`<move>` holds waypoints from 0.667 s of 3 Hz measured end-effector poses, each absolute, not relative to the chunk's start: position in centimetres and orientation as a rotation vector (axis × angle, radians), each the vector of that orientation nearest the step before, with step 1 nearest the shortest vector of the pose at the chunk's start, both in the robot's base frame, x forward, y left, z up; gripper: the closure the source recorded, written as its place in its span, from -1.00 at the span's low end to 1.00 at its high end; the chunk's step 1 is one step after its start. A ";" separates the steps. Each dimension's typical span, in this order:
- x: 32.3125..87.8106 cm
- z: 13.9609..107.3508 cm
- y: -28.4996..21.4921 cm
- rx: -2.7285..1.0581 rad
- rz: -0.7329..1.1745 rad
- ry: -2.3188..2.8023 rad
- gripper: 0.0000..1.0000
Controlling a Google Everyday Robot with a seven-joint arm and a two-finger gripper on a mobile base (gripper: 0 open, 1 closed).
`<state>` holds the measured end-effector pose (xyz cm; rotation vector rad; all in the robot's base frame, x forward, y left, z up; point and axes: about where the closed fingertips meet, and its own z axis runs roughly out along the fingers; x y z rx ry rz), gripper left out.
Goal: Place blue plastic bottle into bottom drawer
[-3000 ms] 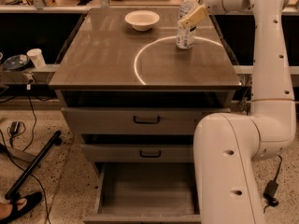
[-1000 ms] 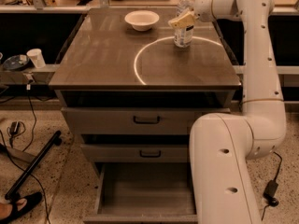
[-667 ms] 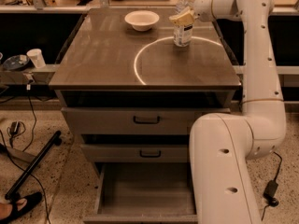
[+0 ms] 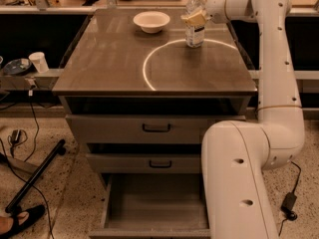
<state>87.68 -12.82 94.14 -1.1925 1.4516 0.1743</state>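
Now the pincer [image 4: 194, 18] has moved against the blue plastic bottle [image 4: 194, 35]; whether it grips, I cannot tell; lifting probably follows.

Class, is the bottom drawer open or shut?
Open: the bottom drawer juts out, interior showing. The end effector is at the blue plastic bottle on the cabinet top.

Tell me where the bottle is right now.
In the camera view the bottle stands upright at the back right of the cabinet top, right of the bowl, with the gripper at its mid-height.
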 end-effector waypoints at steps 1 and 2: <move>87.5 94.7 -12.7 -1.193 0.174 1.452 1.00; 87.5 95.2 -11.9 -1.218 0.157 1.440 1.00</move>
